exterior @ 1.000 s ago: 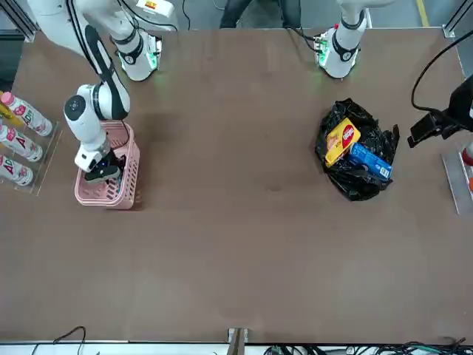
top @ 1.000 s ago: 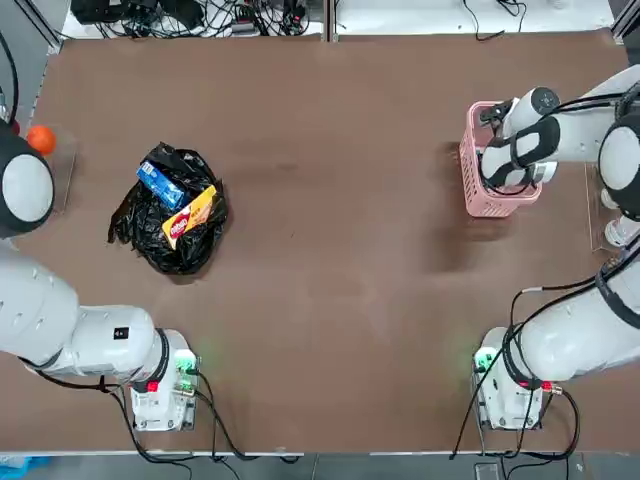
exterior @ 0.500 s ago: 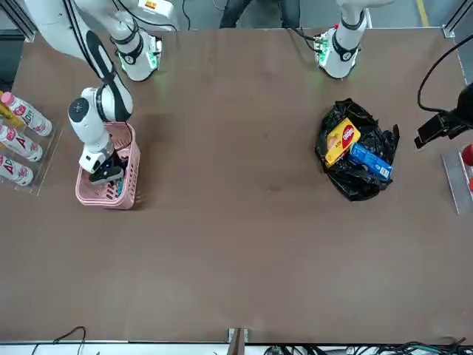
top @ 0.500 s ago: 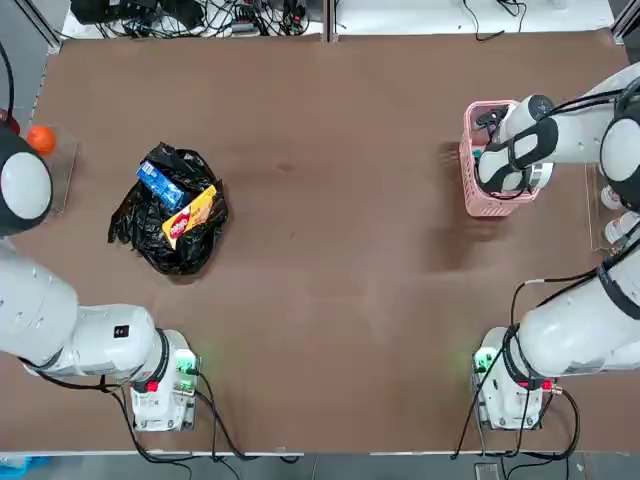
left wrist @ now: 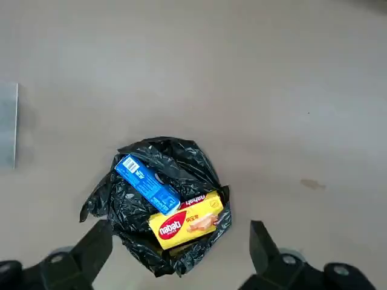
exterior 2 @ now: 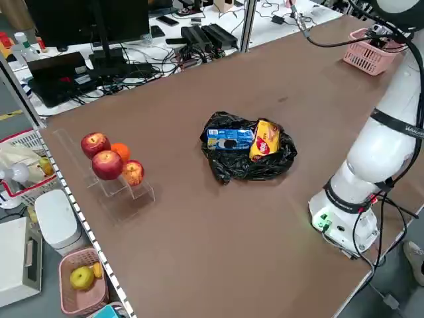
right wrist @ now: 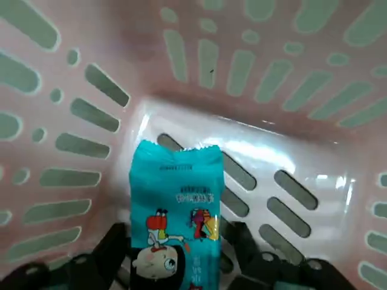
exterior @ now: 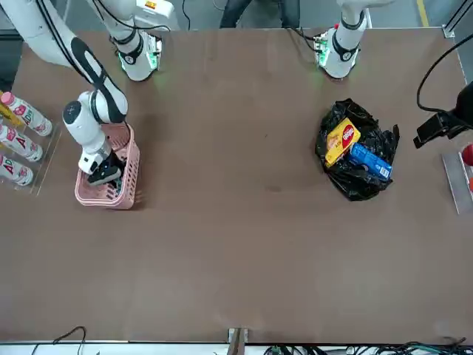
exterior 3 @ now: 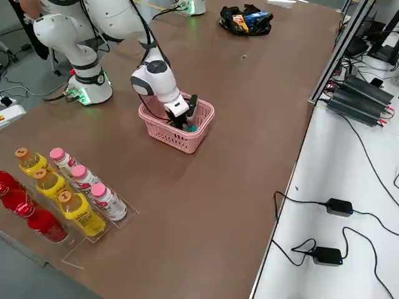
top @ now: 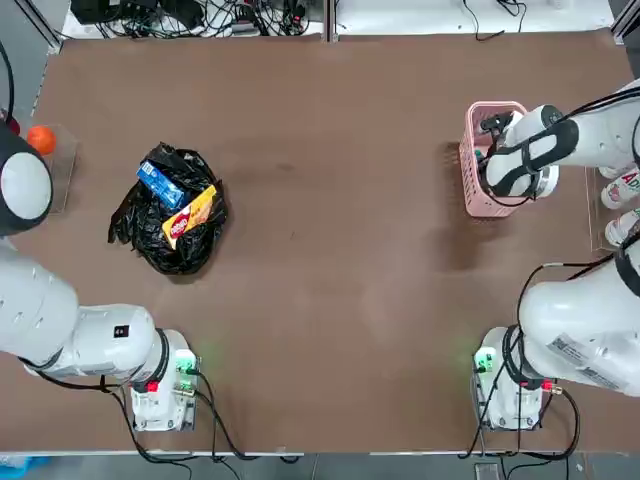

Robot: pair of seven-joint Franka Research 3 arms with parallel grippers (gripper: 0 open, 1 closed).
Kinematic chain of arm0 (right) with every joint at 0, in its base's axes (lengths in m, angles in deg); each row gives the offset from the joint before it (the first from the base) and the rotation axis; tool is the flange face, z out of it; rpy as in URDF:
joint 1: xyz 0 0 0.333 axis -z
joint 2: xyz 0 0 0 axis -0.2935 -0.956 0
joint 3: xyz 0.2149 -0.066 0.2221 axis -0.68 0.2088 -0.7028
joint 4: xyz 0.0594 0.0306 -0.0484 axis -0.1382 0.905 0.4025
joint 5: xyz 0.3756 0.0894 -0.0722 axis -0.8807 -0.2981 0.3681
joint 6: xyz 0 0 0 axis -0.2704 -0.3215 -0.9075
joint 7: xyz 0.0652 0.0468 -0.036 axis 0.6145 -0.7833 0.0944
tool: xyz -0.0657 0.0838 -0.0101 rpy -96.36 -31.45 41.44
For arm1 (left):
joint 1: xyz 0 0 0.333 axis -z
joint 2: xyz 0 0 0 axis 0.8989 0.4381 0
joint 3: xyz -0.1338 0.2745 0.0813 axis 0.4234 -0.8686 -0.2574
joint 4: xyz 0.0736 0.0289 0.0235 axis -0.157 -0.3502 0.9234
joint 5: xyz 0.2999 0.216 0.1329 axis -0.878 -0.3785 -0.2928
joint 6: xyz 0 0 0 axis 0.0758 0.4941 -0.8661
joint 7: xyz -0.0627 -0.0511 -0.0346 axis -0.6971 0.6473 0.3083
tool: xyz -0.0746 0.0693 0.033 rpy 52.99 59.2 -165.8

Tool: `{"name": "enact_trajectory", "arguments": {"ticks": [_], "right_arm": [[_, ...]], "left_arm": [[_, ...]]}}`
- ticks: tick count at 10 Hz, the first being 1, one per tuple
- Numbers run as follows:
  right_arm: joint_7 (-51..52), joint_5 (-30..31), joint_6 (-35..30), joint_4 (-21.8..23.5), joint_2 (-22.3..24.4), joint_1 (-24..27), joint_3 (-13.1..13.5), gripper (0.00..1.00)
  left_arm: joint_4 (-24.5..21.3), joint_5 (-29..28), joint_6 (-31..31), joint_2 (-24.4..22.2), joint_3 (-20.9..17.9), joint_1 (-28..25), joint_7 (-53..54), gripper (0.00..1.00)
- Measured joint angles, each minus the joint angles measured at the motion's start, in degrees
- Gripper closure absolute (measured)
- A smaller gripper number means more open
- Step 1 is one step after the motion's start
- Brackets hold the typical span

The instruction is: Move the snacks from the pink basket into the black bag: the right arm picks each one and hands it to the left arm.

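- Brown table (top: 330,250) is seen from above, with cables and power bricks on the white bench along its far edge.
- Pink basket (top: 478,200) is placed near the right edge of the table in the top view, well apart from the black bag (top: 150,235) on the left part.
- Right gripper (right wrist: 176,237) is lowered inside the basket, its dark fingers (right wrist: 115,241) set on either side of the teal packet (right wrist: 176,211), which lies on the basket floor.
- The jaws are seen parted a little wider than the packet; whether the pads touch it cannot be told, and the packet is not lifted.
- In the right side view the right arm (exterior 3: 159,78) is bent over the basket rim, with a bit of teal visible beside the gripper.
- The blue packet (top: 160,184) and the long yellow packet (top: 190,216) are laid on top of the black bag, touching each other, the blue one on the far side.
- Left gripper (left wrist: 178,254) is held high above the bag, its fingers spread wide and empty, with the bag seen between them.
- White bottles with red lettering (exterior: 18,140) are lined up in a clear rack beside the basket.
- Red and orange fruits (exterior 2: 109,159) are set on a clear stand at the left end of the table, well apart from the bag.
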Motion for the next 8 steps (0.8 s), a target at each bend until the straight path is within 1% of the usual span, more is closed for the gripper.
{"name": "enact_trajectory", "arguments": {"ticks": [1,2,5,6,8], "right_arm": [[0.0,0.0,0.02,-0.04,0.01,0.0,-0.27,0.26],[0.0,0.0,0.06,-0.14,0.03,0.0,-0.42,0.33],[-0.01,0.0,-0.07,-0.27,0.17,0.0,-0.82,0.46],[0.0,0.0,-0.65,-0.42,0.29,0.0,-1.08,0.52],[-0.01,0.01,-4.38,-1.33,0.99,0.0,-1.69,0.56]], "left_arm": [[0.0,0.0,0.0,0.02,-0.03,-0.01,-0.04,0.0],[0.0,0.0,0.0,0.13,-0.12,-0.04,-0.05,0.0],[0.0,0.0,0.0,0.38,-0.36,-0.23,-0.03,0.0],[0.0,0.0,0.0,0.38,-0.32,-0.19,-0.03,0.0],[0.0,0.0,0.0,0.39,-0.14,0.4,-0.11,0.0]]}}
